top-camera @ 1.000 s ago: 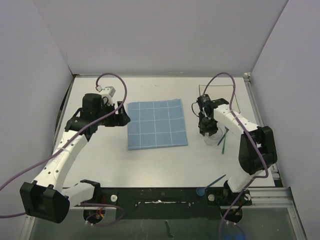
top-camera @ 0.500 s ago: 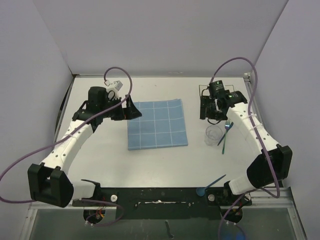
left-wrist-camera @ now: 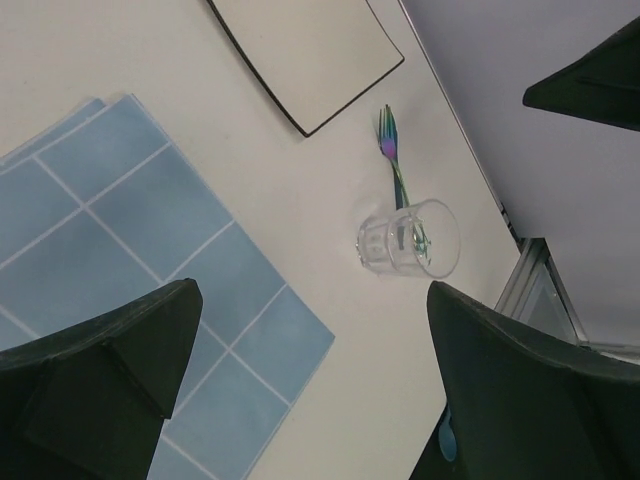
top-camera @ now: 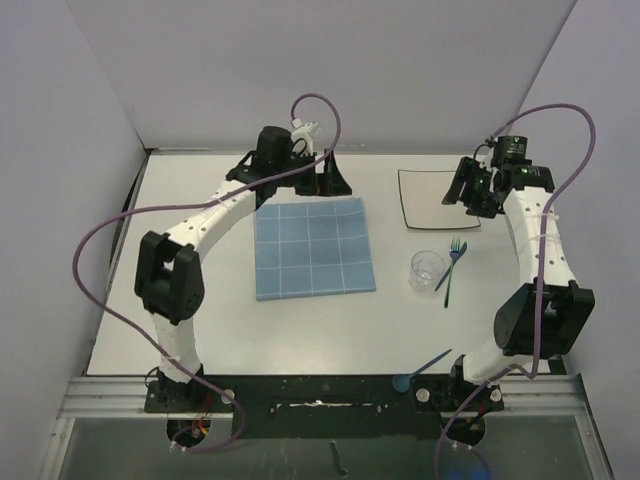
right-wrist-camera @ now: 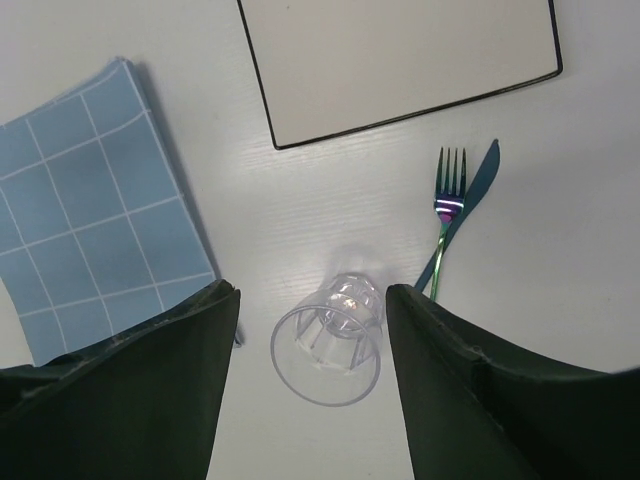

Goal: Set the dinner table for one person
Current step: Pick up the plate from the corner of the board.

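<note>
Top external view: your left gripper and right gripper both gape empty over the tabletop filling the frame; next, likely, seize the plate by its rim and carry it onto the placemat

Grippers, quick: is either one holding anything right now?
Left gripper: open, holding nothing.
Right gripper: open, holding nothing.

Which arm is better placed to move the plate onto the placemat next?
Right, I think. The right gripper hangs open at the right edge of the plate. The left gripper is open over the far edge of the placemat, farther from the plate.
</note>
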Action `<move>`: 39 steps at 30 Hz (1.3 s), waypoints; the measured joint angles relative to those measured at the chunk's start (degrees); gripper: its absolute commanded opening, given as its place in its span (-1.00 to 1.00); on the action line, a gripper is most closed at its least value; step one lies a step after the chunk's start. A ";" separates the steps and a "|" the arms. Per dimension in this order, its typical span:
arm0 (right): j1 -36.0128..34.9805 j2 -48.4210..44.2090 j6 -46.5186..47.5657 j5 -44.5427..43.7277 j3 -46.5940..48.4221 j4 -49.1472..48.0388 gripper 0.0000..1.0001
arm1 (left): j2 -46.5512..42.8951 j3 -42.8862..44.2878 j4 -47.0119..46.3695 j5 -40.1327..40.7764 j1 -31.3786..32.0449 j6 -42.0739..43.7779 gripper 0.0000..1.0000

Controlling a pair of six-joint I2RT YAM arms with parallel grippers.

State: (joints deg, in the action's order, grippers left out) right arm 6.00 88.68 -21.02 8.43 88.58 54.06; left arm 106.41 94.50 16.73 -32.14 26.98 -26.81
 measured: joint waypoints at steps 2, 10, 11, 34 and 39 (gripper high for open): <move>0.46 1.36 0.24 0.72 1.14 -0.63 0.22 | 4.76 3.19 -1.36 -0.48 0.72 -0.87 0.93; 2.86 5.01 1.29 2.05 1.44 -1.51 0.10 | 23.71 20.11 -0.55 -1.14 1.36 -2.14 0.87; 3.10 5.29 1.33 2.08 1.44 -1.57 0.05 | 25.70 22.69 -0.02 -1.25 1.70 -2.16 0.87; 5.92 9.07 2.43 1.73 1.38 -3.10 0.02 | 50.03 49.96 0.52 -5.75 9.22 -7.74 0.82; 6.05 9.07 2.47 1.73 1.03 -3.10 0.03 | 53.83 51.65 -4.96 -7.21 9.22 -12.26 0.79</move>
State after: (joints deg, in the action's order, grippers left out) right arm 12.05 97.76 -18.55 10.15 89.60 50.96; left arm 160.24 146.15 11.77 -39.35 36.21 -39.07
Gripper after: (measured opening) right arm 0.512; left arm 0.905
